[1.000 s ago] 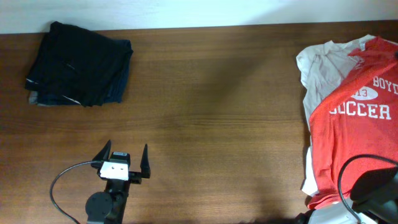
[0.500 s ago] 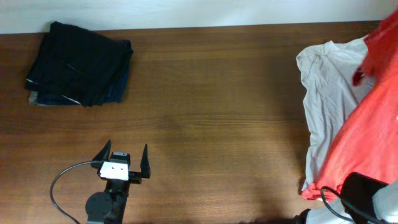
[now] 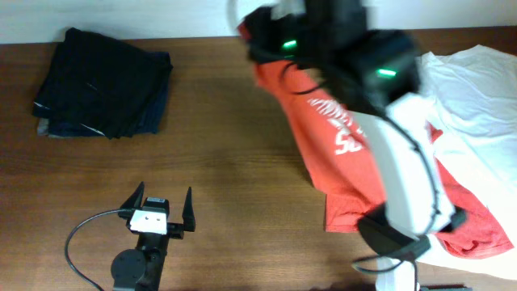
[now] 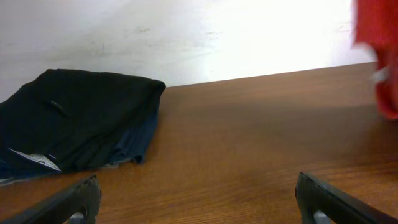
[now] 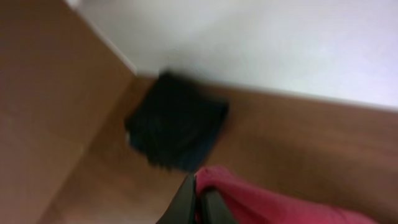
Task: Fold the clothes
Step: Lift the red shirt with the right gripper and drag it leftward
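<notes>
The orange-red T-shirt (image 3: 323,137) with white lettering hangs in the air from my right gripper (image 3: 249,31) and trails down to the table at the right. In the right wrist view, the right gripper (image 5: 200,200) is shut on a bunched edge of the shirt (image 5: 267,202), high above the table. The shirt's edge also shows at the far right of the left wrist view (image 4: 376,56). My left gripper (image 3: 165,191) is open and empty low over the table at the front left, its fingers wide apart in the left wrist view (image 4: 199,200).
A folded dark pile of clothes (image 3: 105,85) lies at the back left, also seen by the left wrist (image 4: 74,118) and right wrist (image 5: 177,124). A white garment (image 3: 477,81) lies spread at the back right. The right arm (image 3: 404,145) crosses above the table.
My right arm has swung up and far to the left, carrying the orange-red T-shirt off the white garment toward the table's middle. The left arm has not moved.
</notes>
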Tool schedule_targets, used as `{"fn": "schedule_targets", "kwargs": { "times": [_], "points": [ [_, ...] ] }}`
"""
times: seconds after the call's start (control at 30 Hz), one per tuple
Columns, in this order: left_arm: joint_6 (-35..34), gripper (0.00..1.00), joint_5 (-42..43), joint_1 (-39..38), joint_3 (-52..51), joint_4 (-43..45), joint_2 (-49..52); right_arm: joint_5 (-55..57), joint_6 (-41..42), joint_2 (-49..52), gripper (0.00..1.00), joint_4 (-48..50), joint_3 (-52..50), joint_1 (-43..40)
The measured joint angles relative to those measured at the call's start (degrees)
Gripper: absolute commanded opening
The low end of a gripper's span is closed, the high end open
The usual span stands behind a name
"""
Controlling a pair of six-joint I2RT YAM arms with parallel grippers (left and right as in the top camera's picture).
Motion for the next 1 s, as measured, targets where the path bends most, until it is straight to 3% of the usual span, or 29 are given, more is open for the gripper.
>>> {"fn": "schedule_targets", "kwargs": {
  "times": [0.23,0.33,0.43,0.5,0.53,0.57,0.6,0.67,0.8,0.9,1.0],
  "points": [
    [0.00,0.99,0.00,0.00,0.00,0.00,0.00,0.20,0.00,17.18,0.05,-3.34,-0.35,11.72],
    [0.00,0.99,0.22,0.00,0.00,1.92,0.00,0.22,0.02,17.75,0.04,-2.43,-0.37,12.33],
    [-0.02,0.99,7.28,0.00,2.08,1.97,0.07,0.22,0.00,17.75,0.04,-2.47,-0.37,12.31],
    [0.00,0.99,10.43,0.00,13.88,-7.45,2.38,0.24,0.00,17.75,0.04,-2.47,-0.37,12.31],
    [-0.02,0.99,11.02,0.00,16.98,-7.13,2.51,0.24,0.00,17.75,0.04,-2.49,-0.37,12.31],
    [0.07,0.99,11.34,0.00,24.68,-16.50,6.82,0.20,-0.04,17.75,0.04,-2.69,-0.37,12.20],
    [0.68,0.99,11.65,-0.09,35.32,-18.69,15.65,0.22,0.02,17.75,0.04,-2.60,-0.35,12.09],
    [2.23,0.99,11.43,-0.11,45.88,-25.42,23.76,0.20,0.04,17.75,0.04,-2.43,-0.35,10.60],
    [2.99,0.99,9.20,-0.11,49.79,-25.11,28.30,-0.37,0.02,16.50,0.04,-2.25,4.31,3.58],
    [3.02,1.00,9.03,-0.11,49.96,-25.18,28.72,-6.93,0.15,9.29,0.04,-0.33,12.50,-2.34],
    [1.79,0.99,9.03,-0.11,50.58,-30.23,35.39,-11.58,0.24,4.33,0.04,0.61,14.78,-0.92]
  ]
}}
